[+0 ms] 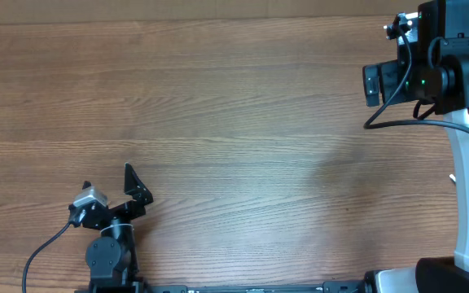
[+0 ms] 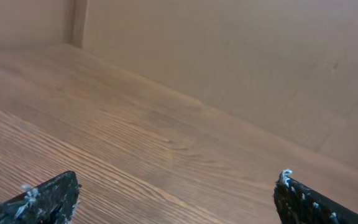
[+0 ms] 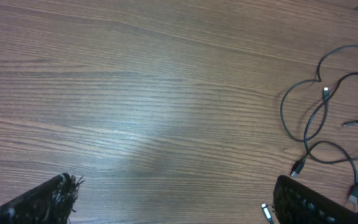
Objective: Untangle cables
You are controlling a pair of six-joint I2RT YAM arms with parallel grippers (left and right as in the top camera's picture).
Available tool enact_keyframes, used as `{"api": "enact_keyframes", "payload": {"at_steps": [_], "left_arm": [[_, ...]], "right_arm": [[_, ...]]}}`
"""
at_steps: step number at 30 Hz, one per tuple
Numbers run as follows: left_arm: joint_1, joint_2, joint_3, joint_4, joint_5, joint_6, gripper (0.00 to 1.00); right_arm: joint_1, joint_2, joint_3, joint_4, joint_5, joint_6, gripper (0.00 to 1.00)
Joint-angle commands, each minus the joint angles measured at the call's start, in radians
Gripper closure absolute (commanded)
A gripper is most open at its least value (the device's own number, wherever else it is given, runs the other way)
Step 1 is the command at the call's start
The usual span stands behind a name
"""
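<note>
Right tool (image 3: 174, 186): we see it wide open, its two black fingers (image 3: 36, 202) sitting at the bottom corners of the right wrist view, with bare wood and a pale plug end between them.
Left tool (image 2: 178, 183): we find it spread just as wide and holding nothing. Both dark fingertips (image 2: 303, 202) are flecked with white, and only wood grain shows in the gap.
Left arm (image 1: 108, 236): from overhead we place it at the lower-left edge of the worktop, with one black finger pointing up the frame.
Worktop (image 1: 234, 122): brown wood grain runs side to side across the whole overhead view.
Cables (image 3: 319, 118): we see thin black cords lying loose on the worktop at the right side of the right wrist view. They loop and cross over one another, beyond the finger at the lower right. We cannot tell how many cords there are.
Plug ends (image 3: 326, 92): small silvery tips lie scattered among the loops, and a pale one lies just beside that same finger.
Right arm (image 1: 438, 69): overhead shows it at the upper-right corner, with green lights lit on its body.
Far panel (image 2: 229, 62): in the left wrist view a plain tan wall stands along the worktop's far edge.
</note>
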Motion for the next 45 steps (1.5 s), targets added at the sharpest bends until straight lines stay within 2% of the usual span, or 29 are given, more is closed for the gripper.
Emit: {"api": "enact_keyframes", "payload": {"at_steps": [1, 4, 8, 11, 45], "left_arm": [[0.001, -0.01, -0.004, -0.002, 0.017, 0.122, 0.0], [0.001, -0.01, -0.004, -0.002, 0.05, 0.173, 0.0], [0.001, -0.01, -0.004, -0.006, 0.147, 0.314, 0.0], [0.001, -0.01, -0.004, -0.016, 0.164, 0.36, 0.0], [0.001, -0.009, -0.004, -0.016, 0.17, 0.355, 0.0]], "right_arm": [[0.009, -0.004, 0.0, 0.003, 0.005, -0.001, 0.0], [0.009, -0.004, 0.0, 0.003, 0.005, -0.001, 0.0], [0.009, -0.004, 0.0, 0.003, 0.005, -0.001, 0.0], [0.009, -0.004, 0.0, 0.003, 0.005, -0.001, 0.0], [0.009, -0.004, 0.0, 0.003, 0.005, -0.001, 0.0]]}}
